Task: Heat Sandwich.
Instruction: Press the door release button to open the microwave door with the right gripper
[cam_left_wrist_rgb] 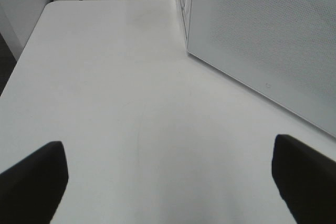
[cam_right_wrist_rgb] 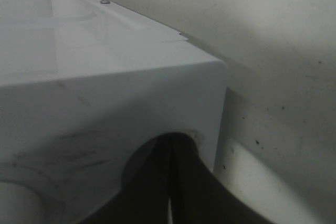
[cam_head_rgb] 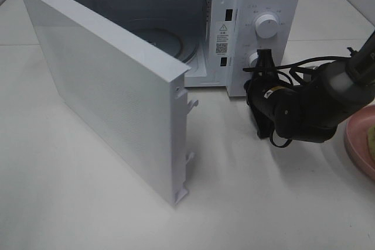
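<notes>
Exterior high, microwave door (cam_head_rgb: 105, 92) open, right claw (cam_head_rgb: 265, 57) pressed together at lower knob (cam_head_rgb: 254, 60), left claw (cam_left_wrist_rgb: 168, 182) spread

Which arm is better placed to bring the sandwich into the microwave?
Right, probably. The plate with the sandwich lies beside the right arm; the open door stands between it and the left gripper.

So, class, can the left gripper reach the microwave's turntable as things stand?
Probably not directly. The left gripper faces the outer side of the open door, which stands between it and the turntable; it would have to go round the door's edge.
</notes>
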Motion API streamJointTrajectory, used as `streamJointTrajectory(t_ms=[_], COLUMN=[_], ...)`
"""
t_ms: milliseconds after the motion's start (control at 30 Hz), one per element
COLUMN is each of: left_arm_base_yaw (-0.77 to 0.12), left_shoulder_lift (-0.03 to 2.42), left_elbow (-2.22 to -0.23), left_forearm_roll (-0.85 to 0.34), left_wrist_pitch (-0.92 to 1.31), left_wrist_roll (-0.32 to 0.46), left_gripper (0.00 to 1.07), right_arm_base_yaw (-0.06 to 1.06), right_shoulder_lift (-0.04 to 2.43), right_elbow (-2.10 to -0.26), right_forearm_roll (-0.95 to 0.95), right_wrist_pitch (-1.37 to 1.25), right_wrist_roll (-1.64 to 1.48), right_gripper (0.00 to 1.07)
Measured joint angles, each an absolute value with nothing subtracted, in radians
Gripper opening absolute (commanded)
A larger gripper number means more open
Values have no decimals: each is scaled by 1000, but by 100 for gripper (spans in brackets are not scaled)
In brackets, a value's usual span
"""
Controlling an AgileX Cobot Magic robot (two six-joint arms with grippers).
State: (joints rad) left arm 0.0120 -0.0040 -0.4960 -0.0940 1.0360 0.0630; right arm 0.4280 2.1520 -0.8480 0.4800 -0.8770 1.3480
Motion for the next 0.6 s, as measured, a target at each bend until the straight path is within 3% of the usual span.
streamJointTrajectory(t_ms=[600], left_arm_base_yaw=[12], left_shoulder_lift=[-4], left_elbow=[-496], left_forearm_roll=[-94], left_wrist_pitch=[1036], left_wrist_roll=[63], left_gripper=[103], right_arm_base_yaw=[429], right_shoulder_lift=[2152], right_elbow=[-849], right_forearm_roll=[473], right_wrist_pitch=[-869], right_wrist_roll=[1359], right_gripper=[4])
